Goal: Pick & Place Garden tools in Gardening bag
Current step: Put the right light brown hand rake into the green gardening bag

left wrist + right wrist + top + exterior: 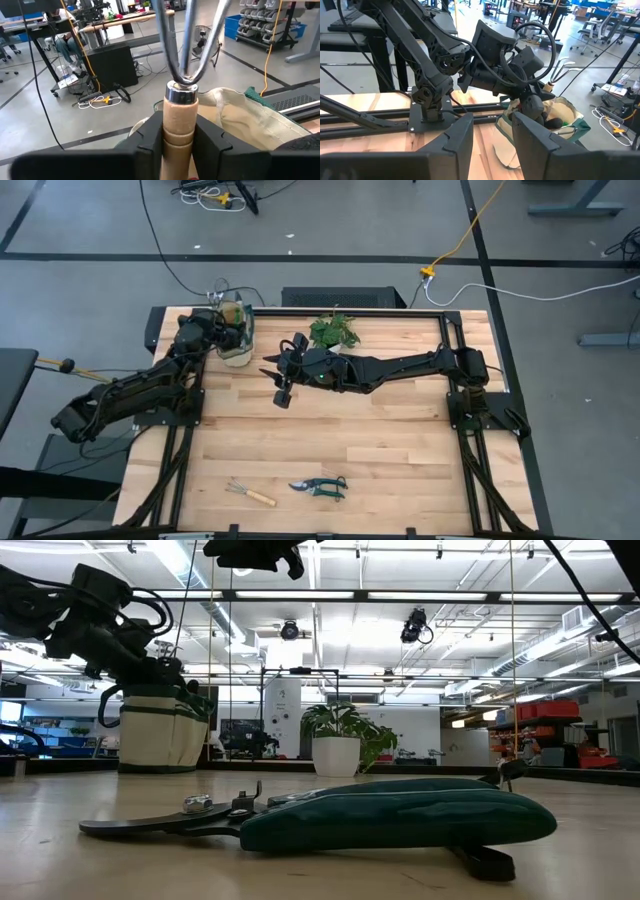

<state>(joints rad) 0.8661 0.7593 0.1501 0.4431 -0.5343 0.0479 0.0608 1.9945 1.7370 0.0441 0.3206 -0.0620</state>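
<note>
While one beige canvas gardening bag [236, 340] stands at the table's [400, 440] far-left corner, the left gripper [178, 142] hangs over it, clamped on one wooden-handled, metal-pronged hand rake [178, 105]. A second rake [248, 494] and one teal pruning shears [320, 487] lie near the front edge. Bare planks spread between. The right gripper [283, 385], fingers apart and empty, hovers mid-table.

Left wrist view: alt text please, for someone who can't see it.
The left end effector grips the wooden handle of a hand tool with bent metal prongs, held upright over the open beige canvas gardening bag. A workshop floor with cables lies beyond.
</note>
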